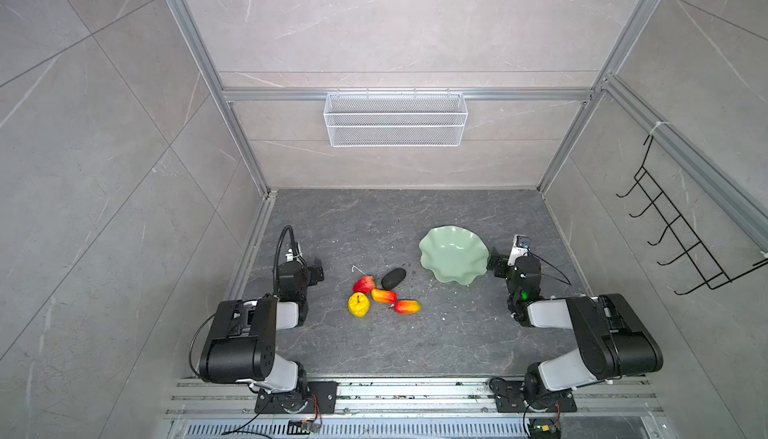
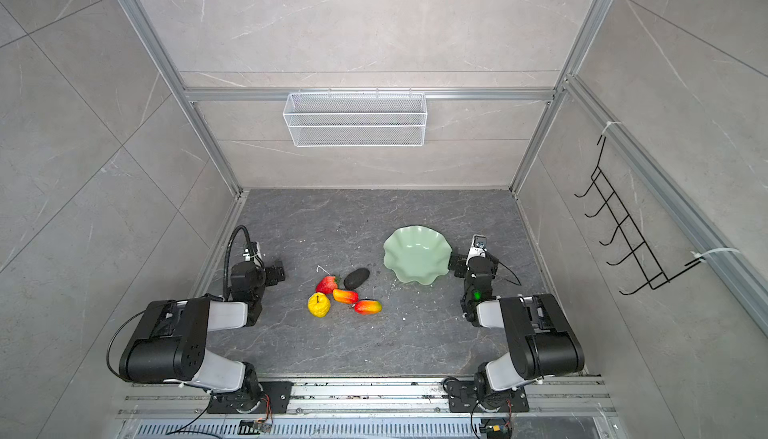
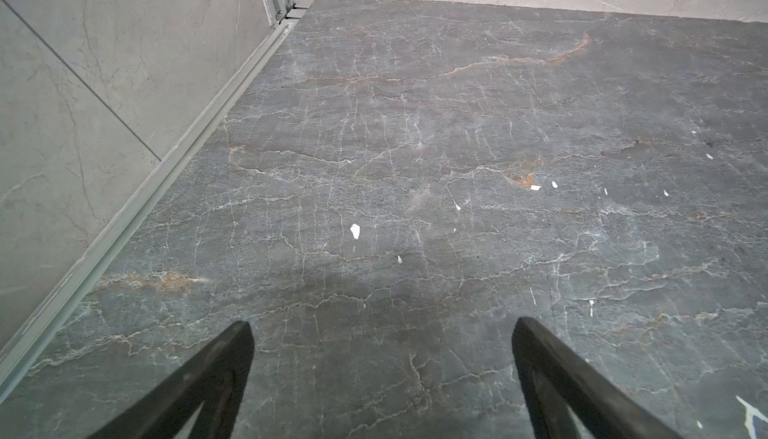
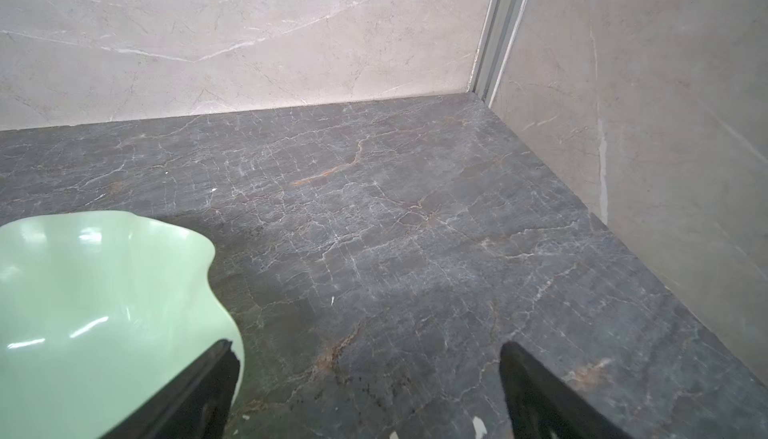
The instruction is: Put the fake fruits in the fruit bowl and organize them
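Five fake fruits lie in a cluster on the dark stone floor in both top views: a lumpy yellow one (image 1: 358, 304), a red strawberry-like one (image 1: 364, 284), two red-orange-yellow ones (image 1: 384, 295) (image 1: 407, 306) and a black oval one (image 1: 393, 278). The pale green fruit bowl (image 1: 454, 253) (image 4: 95, 304) with a wavy rim stands empty to their right. My left gripper (image 1: 318, 270) (image 3: 382, 329) hangs open left of the fruits, over bare floor. My right gripper (image 1: 494, 260) (image 4: 365, 349) is open just right of the bowl, one finger beside its rim.
A white wire mesh basket (image 1: 395, 119) hangs on the back wall. A black wire hook rack (image 1: 681, 225) is fixed to the right wall. Aluminium frame rails (image 1: 249, 241) edge the floor, and small white flecks (image 3: 354, 230) dot it.
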